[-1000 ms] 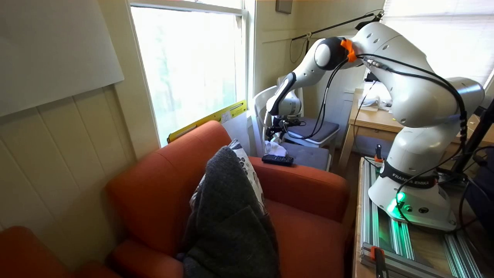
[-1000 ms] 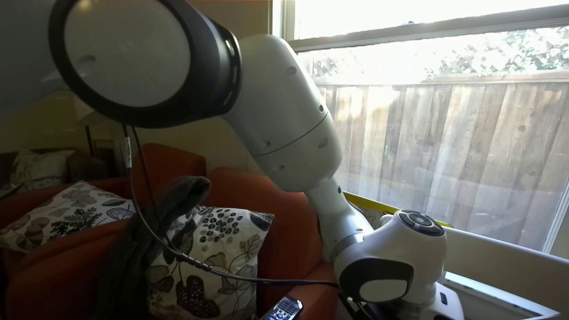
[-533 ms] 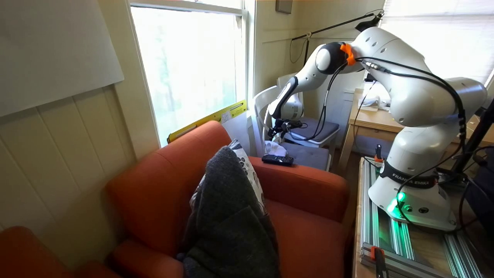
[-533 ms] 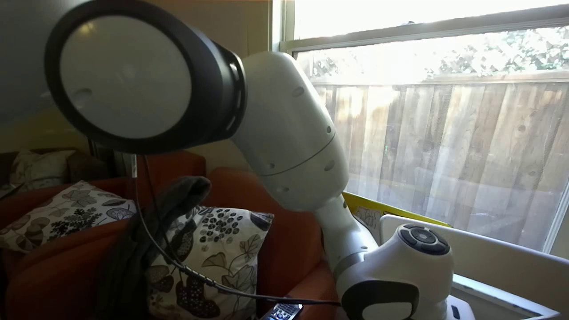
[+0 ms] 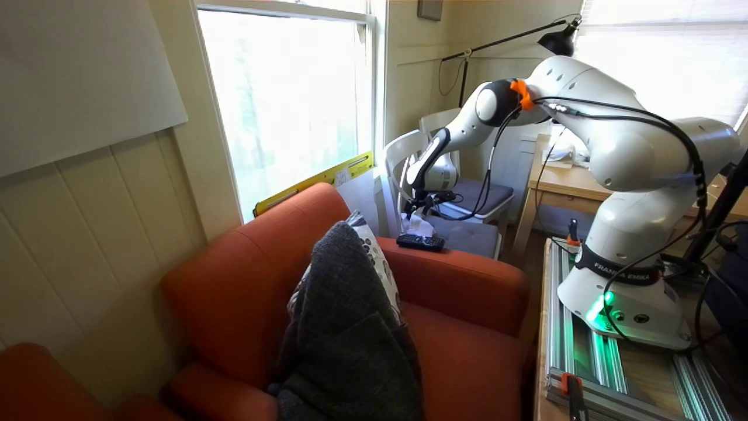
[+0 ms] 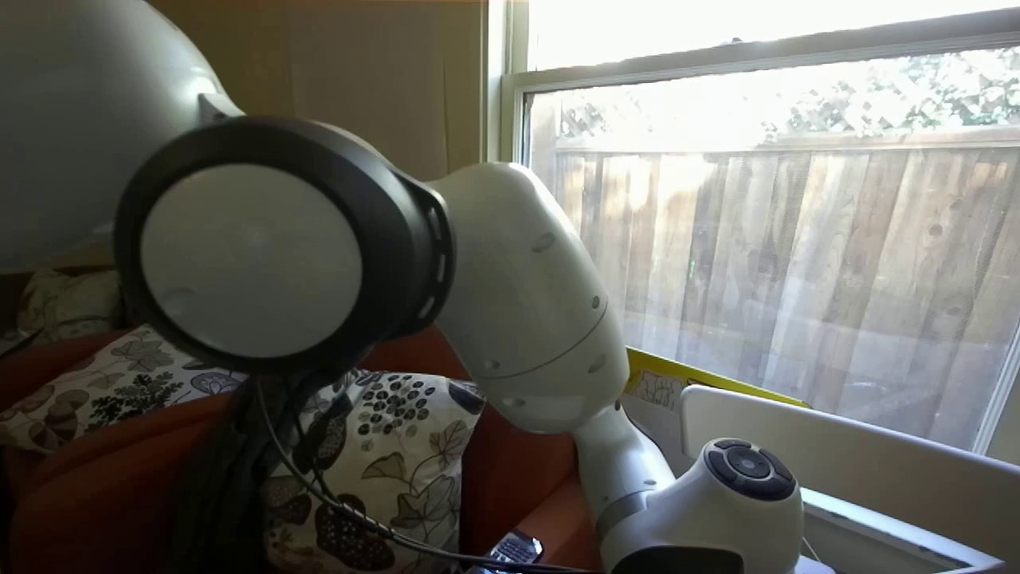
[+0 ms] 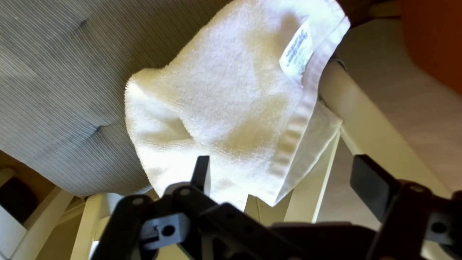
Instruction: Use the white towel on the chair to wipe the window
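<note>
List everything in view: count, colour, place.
Armchairs: apparently two, orange, foreground
Window: one uncovered, white-framed, behind armchair
Strip: one, yellow, along window bottom
Chairs: two, white, beyond armchairs
Towel: one, white, on nearer chair
Leaf-print cushions: at least two, white, on armchairs
Blanket: one, dark grey, on armchair
Remote control: one, black, on armrest
Lamp: one, black, corner
Blind: one, white, background
Desk: one, light brown, below blind
Robot arm: one, white, on metal rails
End effector: one, black, open, over towel
</note>
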Controlling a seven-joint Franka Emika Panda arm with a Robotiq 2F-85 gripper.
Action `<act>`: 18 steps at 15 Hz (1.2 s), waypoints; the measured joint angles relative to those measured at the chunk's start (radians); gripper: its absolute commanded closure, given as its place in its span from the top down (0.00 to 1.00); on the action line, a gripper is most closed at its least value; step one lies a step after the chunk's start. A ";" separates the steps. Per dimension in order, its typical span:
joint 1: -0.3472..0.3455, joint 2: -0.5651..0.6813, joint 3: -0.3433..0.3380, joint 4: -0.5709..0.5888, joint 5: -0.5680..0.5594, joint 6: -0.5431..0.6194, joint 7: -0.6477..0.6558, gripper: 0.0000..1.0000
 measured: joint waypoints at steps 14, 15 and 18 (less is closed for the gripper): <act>0.032 0.123 -0.067 0.135 -0.061 0.060 0.050 0.43; 0.035 0.126 -0.071 0.138 -0.062 0.060 0.053 0.37; 0.039 0.138 -0.076 0.151 -0.066 0.060 0.060 0.29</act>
